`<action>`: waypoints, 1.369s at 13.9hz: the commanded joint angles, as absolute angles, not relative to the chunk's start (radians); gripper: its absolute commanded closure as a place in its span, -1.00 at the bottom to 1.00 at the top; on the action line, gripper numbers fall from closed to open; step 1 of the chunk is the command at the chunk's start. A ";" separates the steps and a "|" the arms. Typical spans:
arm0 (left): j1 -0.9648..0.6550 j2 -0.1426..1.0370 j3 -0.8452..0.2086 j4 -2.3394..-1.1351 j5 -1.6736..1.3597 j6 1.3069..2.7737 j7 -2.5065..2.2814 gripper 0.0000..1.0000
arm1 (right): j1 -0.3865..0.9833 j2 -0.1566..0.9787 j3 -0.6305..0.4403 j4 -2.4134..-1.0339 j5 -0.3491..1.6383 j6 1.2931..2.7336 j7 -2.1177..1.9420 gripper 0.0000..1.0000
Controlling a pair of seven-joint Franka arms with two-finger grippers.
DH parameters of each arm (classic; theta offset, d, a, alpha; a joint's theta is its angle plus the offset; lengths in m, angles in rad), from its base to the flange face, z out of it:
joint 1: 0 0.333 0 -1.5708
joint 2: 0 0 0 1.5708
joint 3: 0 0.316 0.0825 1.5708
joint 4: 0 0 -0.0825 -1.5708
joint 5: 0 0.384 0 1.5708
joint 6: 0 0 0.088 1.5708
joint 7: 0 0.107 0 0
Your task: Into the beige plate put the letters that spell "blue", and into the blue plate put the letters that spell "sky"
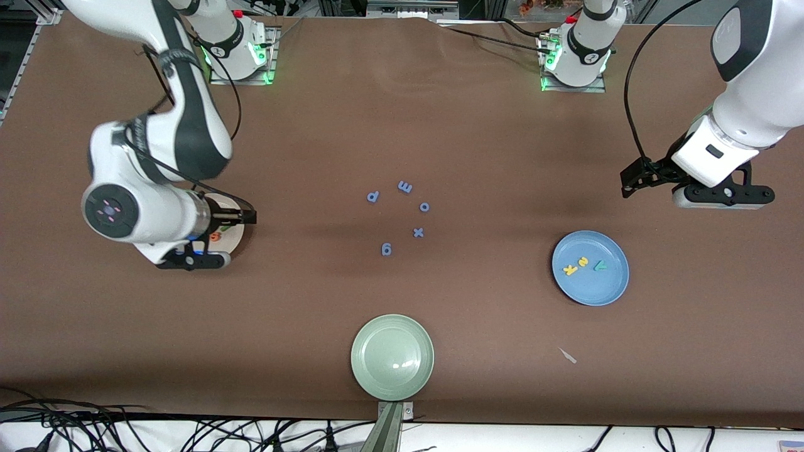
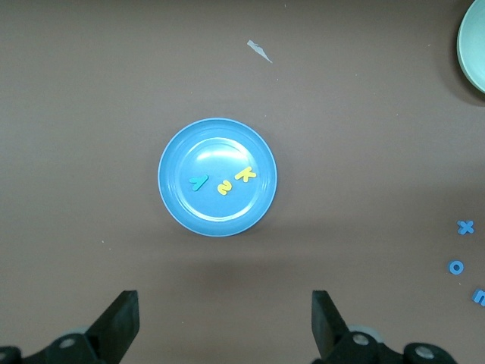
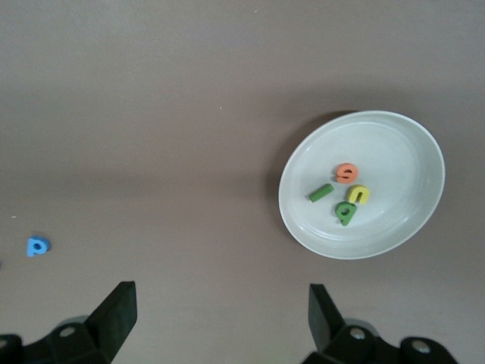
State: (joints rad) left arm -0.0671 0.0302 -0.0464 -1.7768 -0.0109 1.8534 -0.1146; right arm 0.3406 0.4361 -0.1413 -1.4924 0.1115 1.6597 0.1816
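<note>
I have the left claw hanging over bare desk at the left arm's end, its fingers spread wide apart with nothing between them. The blue plate sits on the desk below it, nearer the front camera. In that plate I see the yellow k, the yellow s and the teal y lying in a short row, close together.

The right claw hangs at the right arm's end, just over the edge of the beige plate, fingers also held wide apart and empty. From the front that plate is mostly hidden by the arm, so I go by the right wrist view: the orange e, yellow u, green b and dark green l lie clustered in it, and I think the u and b touch.

Five periwinkle letters lie scattered mid-desk. A pale green plate sits at the desk edge nearest the front camera, and a small pale scrap lies between it and the blue plate.
</note>
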 commanded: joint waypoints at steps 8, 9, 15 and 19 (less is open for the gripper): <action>-0.075 0.034 -0.046 -1.761 0.017 1.839 -0.133 -1.00 | 0.055 -0.061 0.014 -1.815 0.048 1.669 0.157 -1.00; -0.075 0.034 -0.046 -1.761 0.017 1.839 -0.133 -1.00 | 0.055 -0.061 0.014 -1.792 0.008 1.637 0.140 -1.00; -0.074 0.032 -0.046 -1.761 0.017 1.839 -0.133 -1.00 | 0.019 -0.037 0.012 -1.712 -0.035 1.583 0.045 -1.00; -0.074 0.032 -0.046 -1.761 0.017 1.839 -0.133 -1.00 | 0.018 -0.021 -0.006 -1.693 -0.025 1.583 -0.003 -1.00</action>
State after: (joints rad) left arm -0.0672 0.0307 -0.0464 -1.7766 -0.0109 1.8533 -0.1146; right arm 0.0297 -0.0404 -0.0066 -1.7287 -0.0350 1.6023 0.0227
